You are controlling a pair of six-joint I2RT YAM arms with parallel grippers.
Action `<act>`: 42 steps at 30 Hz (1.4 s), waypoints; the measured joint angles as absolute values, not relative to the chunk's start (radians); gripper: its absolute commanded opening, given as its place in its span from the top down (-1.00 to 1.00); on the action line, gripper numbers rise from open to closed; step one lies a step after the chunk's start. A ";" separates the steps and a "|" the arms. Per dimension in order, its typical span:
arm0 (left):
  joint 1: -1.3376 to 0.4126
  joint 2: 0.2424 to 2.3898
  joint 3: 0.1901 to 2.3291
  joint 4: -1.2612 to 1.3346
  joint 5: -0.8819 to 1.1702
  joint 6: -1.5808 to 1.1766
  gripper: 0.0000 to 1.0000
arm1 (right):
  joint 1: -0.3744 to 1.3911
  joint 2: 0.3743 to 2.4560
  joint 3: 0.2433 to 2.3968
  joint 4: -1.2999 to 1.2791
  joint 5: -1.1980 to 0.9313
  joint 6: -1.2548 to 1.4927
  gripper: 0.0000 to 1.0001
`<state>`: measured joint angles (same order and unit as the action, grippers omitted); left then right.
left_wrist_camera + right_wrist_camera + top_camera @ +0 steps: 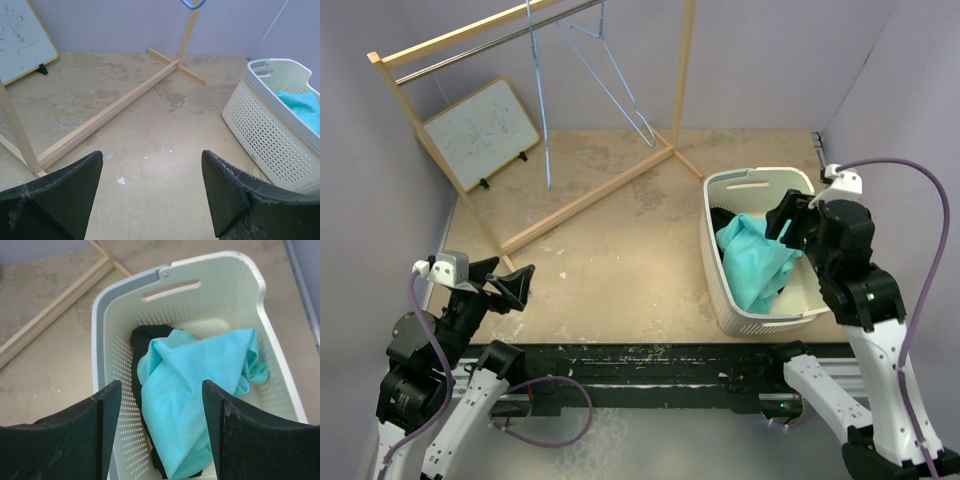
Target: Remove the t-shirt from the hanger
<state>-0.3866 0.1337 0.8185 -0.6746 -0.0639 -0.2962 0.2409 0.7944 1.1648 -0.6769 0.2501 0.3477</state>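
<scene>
Right pincer [786, 224] hangs open over the white laundry basket [760, 178] at the counter's right edge in the top view, gripping nothing. The teal t-shirt [752, 262] lies crumpled inside, well apart from the bare blue wire hanger [539, 100] on the wooden rack [585, 195] at the far left. Left pincer [515, 285] sits open and empty by the near-left corner.

From the left wrist, only scuffed beige counter [150, 125] shows between its jaws, with plain lilac walls behind and a whiteboard [20, 40] leaning at the left.

From the right wrist, the shirt rests on a dark garment [145, 337] and touches neither finger. The release looks done. A straight upward withdrawal with the jaws wide should keep the cloth from snagging.
</scene>
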 measured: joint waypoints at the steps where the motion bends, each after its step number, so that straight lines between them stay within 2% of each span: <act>1: -0.387 0.134 0.818 -0.675 -0.063 -0.296 -0.79 | 0.241 0.772 1.167 -0.677 0.244 0.348 -0.43; 3: -0.387 0.135 0.818 -0.674 -0.060 -0.296 -0.97 | 0.241 0.736 1.179 -0.683 0.236 0.347 -0.46; 4: -0.387 0.136 0.818 -0.674 -0.060 -0.296 -0.99 | 0.241 0.722 1.188 -0.686 0.233 0.348 -0.47; 12: -0.387 0.138 0.818 -0.675 -0.061 -0.297 -0.98 | 0.241 0.628 1.182 -0.710 0.233 0.363 -0.48; 18: -0.387 0.138 0.818 -0.675 -0.067 -0.297 -0.98 | 0.241 0.514 1.155 -0.727 0.225 0.370 -0.38; 42: -0.387 0.137 0.818 -0.685 -0.068 -0.296 -0.98 | 0.237 0.529 1.166 -0.767 0.259 0.374 -0.38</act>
